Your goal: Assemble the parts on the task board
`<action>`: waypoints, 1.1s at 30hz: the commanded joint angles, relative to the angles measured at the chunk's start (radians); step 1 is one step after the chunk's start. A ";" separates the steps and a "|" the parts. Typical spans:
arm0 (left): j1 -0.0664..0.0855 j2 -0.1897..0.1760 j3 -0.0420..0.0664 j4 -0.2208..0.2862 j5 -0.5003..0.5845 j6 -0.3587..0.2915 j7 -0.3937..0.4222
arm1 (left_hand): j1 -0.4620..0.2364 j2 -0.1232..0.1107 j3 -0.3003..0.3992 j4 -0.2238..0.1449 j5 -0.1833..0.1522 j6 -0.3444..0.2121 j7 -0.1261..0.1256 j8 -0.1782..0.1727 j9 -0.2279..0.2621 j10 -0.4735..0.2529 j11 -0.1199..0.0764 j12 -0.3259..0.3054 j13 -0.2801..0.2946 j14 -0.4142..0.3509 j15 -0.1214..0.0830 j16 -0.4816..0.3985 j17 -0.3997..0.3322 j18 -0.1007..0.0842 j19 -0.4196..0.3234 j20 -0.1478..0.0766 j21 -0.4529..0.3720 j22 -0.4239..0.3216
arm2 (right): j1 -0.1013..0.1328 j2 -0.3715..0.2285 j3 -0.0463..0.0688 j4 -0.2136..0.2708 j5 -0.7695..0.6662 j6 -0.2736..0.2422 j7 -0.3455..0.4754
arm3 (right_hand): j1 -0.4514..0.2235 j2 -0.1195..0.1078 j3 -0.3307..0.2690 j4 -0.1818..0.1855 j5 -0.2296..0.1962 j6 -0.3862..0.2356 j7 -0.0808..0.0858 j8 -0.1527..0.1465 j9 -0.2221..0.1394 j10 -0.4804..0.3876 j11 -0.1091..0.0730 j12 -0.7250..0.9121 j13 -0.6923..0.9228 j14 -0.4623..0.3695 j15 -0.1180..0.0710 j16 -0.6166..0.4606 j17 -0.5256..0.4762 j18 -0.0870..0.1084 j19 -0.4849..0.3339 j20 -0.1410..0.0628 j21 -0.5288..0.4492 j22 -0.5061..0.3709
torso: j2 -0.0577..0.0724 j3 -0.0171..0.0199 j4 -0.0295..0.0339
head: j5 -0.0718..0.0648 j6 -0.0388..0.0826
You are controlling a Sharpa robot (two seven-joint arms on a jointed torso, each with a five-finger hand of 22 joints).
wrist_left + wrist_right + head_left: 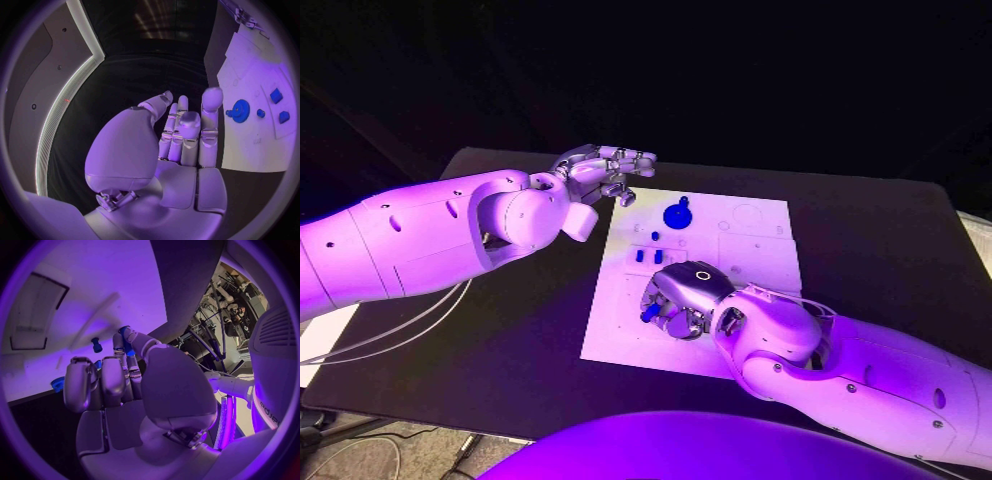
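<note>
surface (877,230): black, carrying the white board in its middle.
board (762,250): white plate lying lengthwise from 6 to 12 o'clock in the head view; both robot hands work at its left side.
left robot hand (603,165): hovers off the board's 11 o'clock corner, fingers apart and nearly straight, holding nothing; well away from the near parts.
right robot hand (678,300): low over the board's near half, at about 7 o'clock from the board's centre; thumb and a finger pinch a small blue peg.
gear (676,215): blue toothed wheel at the board's far end, at 12 o'clock from the right robot hand, closer to the left one.
blocks (646,257): small blue pieces between gear and right robot hand.
peg (127,346): its long axis looks tilted to the board; the right robot hand is the one placed to seat it.
</note>
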 commanded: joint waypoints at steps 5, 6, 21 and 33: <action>0.001 0.001 0.001 0.003 -0.002 0.017 0.003 | 0.002 0.011 -0.007 -0.001 0.004 -0.007 -0.001 0.004 -0.001 -0.007 -0.001 0.004 0.002 -0.007 -0.003 0.000 -0.001 0.013 -0.006 0.003 -0.003 -0.001 | -0.001 0.005 -0.001 -0.008 -0.018 0.047 -0.026 | -0.008 0.001 -0.007 0.005 0.001 0.004 0.000 0.005 0.016 0.004 -0.015 0.004 -0.001 0.022 -0.010 -0.001 -0.002 0.007 0.001 -0.005 0.003 -0.001 | 0.000 -0.0002 0.0005 | -0.001 0.000; 0.001 0.001 0.001 0.004 -0.002 0.017 0.003 | 0.002 0.011 -0.007 -0.001 0.004 -0.007 -0.001 0.004 -0.001 -0.007 -0.001 0.004 0.002 -0.007 -0.003 0.000 -0.001 0.013 -0.006 0.003 -0.003 -0.001 | -0.001 0.007 -0.001 -0.008 -0.019 0.047 -0.027 | -0.009 0.001 -0.009 0.006 0.001 0.003 -0.001 0.005 0.016 0.003 -0.015 0.003 -0.001 0.022 -0.010 -0.001 -0.002 0.007 0.000 -0.005 0.002 -0.002 | 0.000 -0.0003 0.0007 | 0.000 0.000; 0.001 0.001 0.001 0.004 -0.002 0.017 0.001 | 0.002 0.011 -0.007 -0.001 0.004 -0.007 -0.001 0.004 -0.001 -0.007 -0.001 0.004 0.002 -0.007 -0.003 0.000 -0.001 0.013 -0.006 0.003 -0.003 -0.001 | 0.000 0.020 -0.003 -0.017 -0.016 0.041 -0.024 | -0.079 -0.050 -0.054 0.038 0.024 -0.105 0.028 -0.044 -0.004 -0.119 0.021 -0.051 -0.028 0.016 0.020 -0.014 -0.022 0.011 -0.017 0.015 -0.015 -0.028 | 0.000 0.0002 -0.0003 | 0.001 0.000; 0.001 0.000 0.001 0.003 -0.002 0.019 -0.001 | 0.002 0.012 -0.009 -0.001 0.004 -0.009 -0.001 0.005 -0.002 -0.010 0.000 0.007 0.002 -0.007 -0.003 0.000 -0.003 0.013 -0.006 0.003 -0.005 -0.003 | 0.000 0.010 -0.004 -0.006 -0.012 -0.067 -0.011 | -0.071 -0.068 -0.161 0.056 0.041 -0.242 0.021 -0.041 -0.037 -0.246 0.038 -0.026 -0.033 0.000 0.033 -0.066 -0.088 0.026 -0.052 0.033 -0.063 -0.096 | 0.000 0.0014 -0.0004 | -0.003 0.000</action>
